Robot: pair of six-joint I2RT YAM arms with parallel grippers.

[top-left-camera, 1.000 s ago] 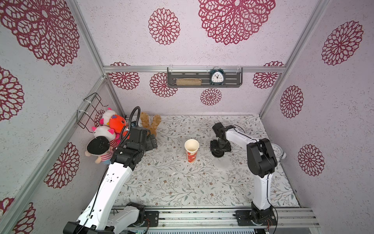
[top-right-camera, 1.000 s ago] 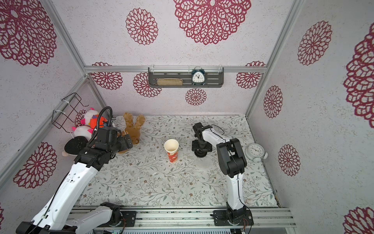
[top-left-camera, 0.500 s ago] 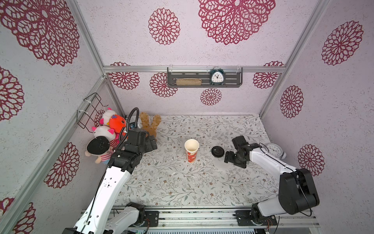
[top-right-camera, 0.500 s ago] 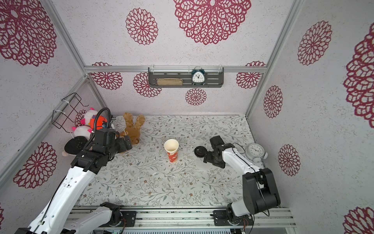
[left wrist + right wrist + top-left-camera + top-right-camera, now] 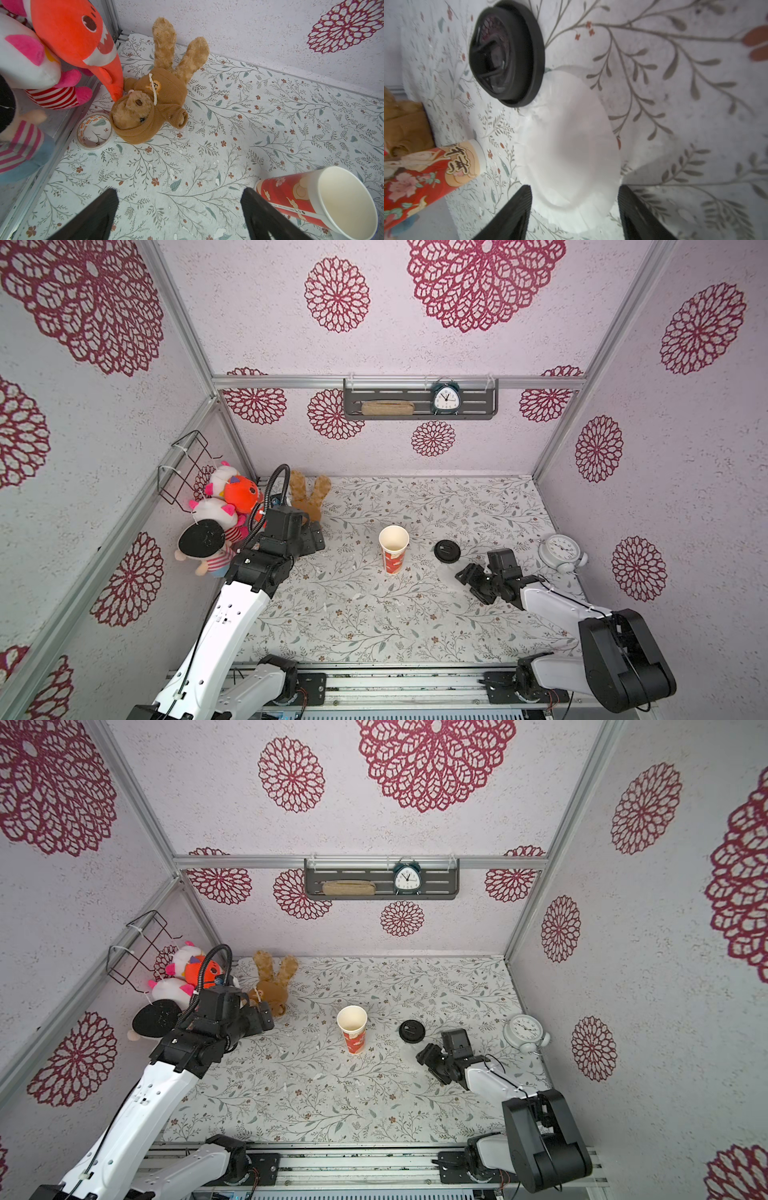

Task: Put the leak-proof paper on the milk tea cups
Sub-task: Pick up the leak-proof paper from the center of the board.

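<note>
Right tool point(image 5: 575, 187) spread, straddling paper sheet point(image 5: 566, 141) flat on counter point(image 5: 353, 614) — not gripped. Sheet's edge meets black lid point(image 5: 506, 52). Left tool point(image 5: 179, 190) released, empty — near cloth bear.

We see a matt paper cup point(image 5: 393, 549), a glossy black plastic lid point(image 5: 506, 52), a thin, slightly crinkled white sheet point(image 5: 571, 145), a fuzzy cloth bear point(image 5: 149, 97), a smooth printed table point(image 5: 353, 626) flecked with chips, and a brushed metal rail point(image 5: 291, 381).

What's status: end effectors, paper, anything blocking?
Left end effector open, empty. Right end effector open, straddling leak-proof paper, flat on table. Cup uncovered. Black lid against paper's edge.
</note>
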